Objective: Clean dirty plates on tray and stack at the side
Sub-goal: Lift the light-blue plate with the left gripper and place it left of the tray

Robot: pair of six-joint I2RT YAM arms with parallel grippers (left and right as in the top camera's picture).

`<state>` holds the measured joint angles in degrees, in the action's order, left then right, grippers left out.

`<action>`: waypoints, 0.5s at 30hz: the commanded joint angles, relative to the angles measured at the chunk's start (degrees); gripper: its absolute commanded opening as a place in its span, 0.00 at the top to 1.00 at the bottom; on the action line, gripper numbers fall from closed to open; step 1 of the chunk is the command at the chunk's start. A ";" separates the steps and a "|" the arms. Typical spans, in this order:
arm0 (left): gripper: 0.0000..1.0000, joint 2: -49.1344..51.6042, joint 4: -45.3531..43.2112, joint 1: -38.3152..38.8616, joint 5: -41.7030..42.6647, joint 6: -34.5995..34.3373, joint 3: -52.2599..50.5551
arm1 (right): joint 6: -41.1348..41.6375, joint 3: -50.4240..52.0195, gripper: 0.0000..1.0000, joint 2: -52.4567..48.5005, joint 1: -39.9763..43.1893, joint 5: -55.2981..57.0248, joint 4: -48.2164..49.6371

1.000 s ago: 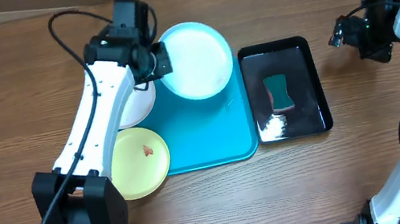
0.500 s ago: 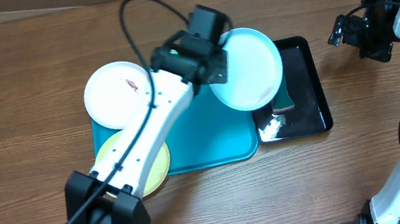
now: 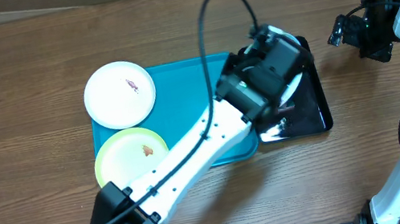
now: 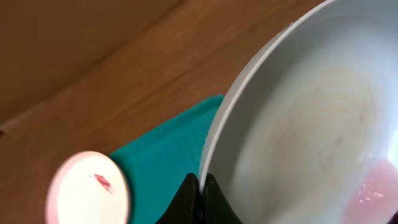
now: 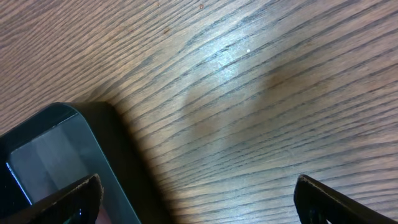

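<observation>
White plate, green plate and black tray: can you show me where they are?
white plate (image 3: 120, 94), overhead view, middle of the plate.
green plate (image 3: 126, 154), overhead view, middle of the part that shows.
black tray (image 3: 316, 107), overhead view, bare floor near its right rim.

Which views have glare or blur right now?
Overhead: sharp, with white glare on the black tray, lower-left corner. Left wrist: mint plate too close, soft; white plate blurred, pinkish. Right wrist: bright sheen on the table, grain crisp.
</observation>
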<state>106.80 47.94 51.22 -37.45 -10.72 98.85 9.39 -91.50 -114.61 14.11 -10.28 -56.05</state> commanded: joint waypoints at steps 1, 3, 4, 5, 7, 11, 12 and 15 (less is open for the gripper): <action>0.96 -0.11 -0.87 2.78 -10.60 3.58 1.73 | 0.26 -1.55 0.00 1.14 -0.22 -0.24 0.42; 0.96 -0.11 -1.60 4.50 -13.29 5.31 1.73 | 0.26 -1.55 0.00 1.14 -0.22 -0.24 0.44; 0.96 -0.11 -2.21 5.49 -14.99 6.45 1.73 | 0.26 -1.55 0.00 1.14 -0.22 -0.22 0.44; 0.96 -0.11 -2.86 6.25 -16.59 7.41 1.73 | 0.26 -1.55 0.00 1.14 -0.22 -0.22 0.44; 0.96 -0.11 -4.81 7.98 -20.63 9.79 1.73 | 0.26 -1.55 0.00 1.14 -0.22 -0.24 0.44; 0.96 -0.11 -9.18 11.10 -25.97 14.88 1.73 | 0.26 -1.55 0.00 1.14 -0.22 -0.24 0.46; 0.96 -0.11 -10.01 11.76 -26.47 15.93 1.73 | 0.26 -1.55 0.00 1.14 -0.22 -0.24 0.44; 0.96 -0.11 -12.87 13.88 -28.87 18.75 1.73 | 0.26 -1.55 0.00 1.14 -0.22 -0.24 0.44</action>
<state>106.80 36.62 63.51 -59.88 3.25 98.85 9.41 -91.50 -114.61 14.11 -10.28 -55.92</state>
